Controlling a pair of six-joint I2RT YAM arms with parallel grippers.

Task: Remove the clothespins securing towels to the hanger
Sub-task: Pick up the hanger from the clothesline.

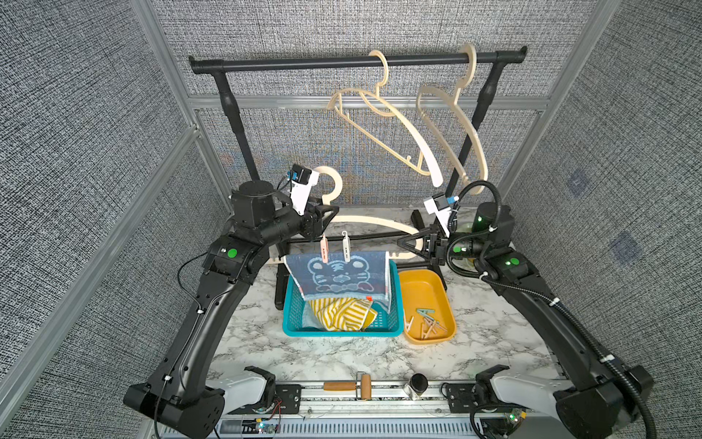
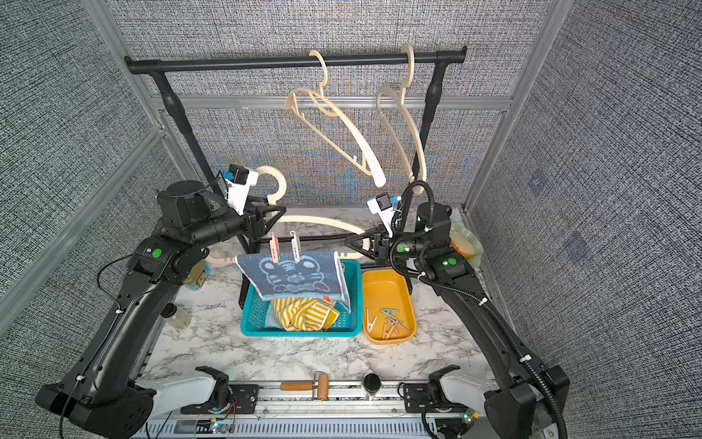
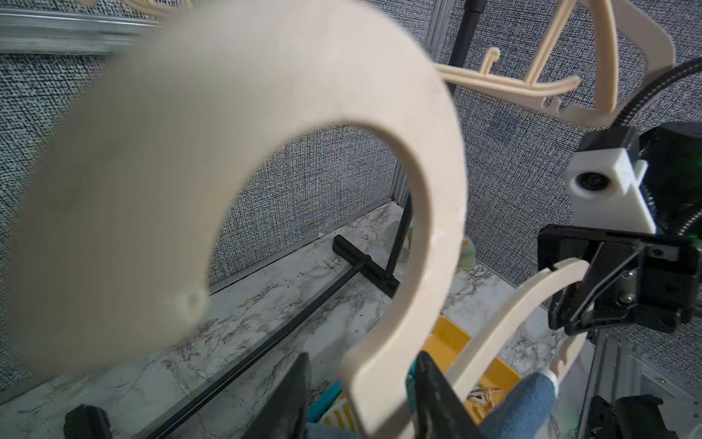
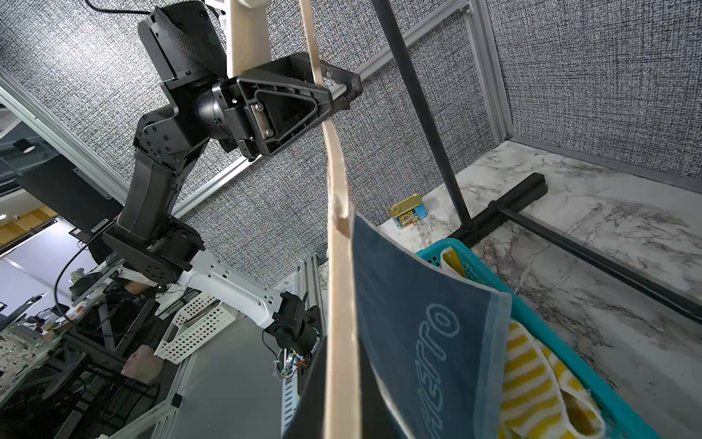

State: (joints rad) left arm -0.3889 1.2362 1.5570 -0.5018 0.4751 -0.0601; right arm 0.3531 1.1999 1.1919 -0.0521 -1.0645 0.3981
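1. The hanging towel is dark blue with a pale figure.
2. The crumpled towel is yellow-white striped.
3. The basket is teal.
4. The hanger is cream, the clothespins pink and white.

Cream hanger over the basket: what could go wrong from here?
1. The left claw only straddles the neck of the cream plastic hanger, with a gap beside one finger; held just by the right claw at its end, it may tilt.
2. Both claws are on the hanger, so neither is free for the pink clothespin and white clothespin pinning the blue tiger-print towel.
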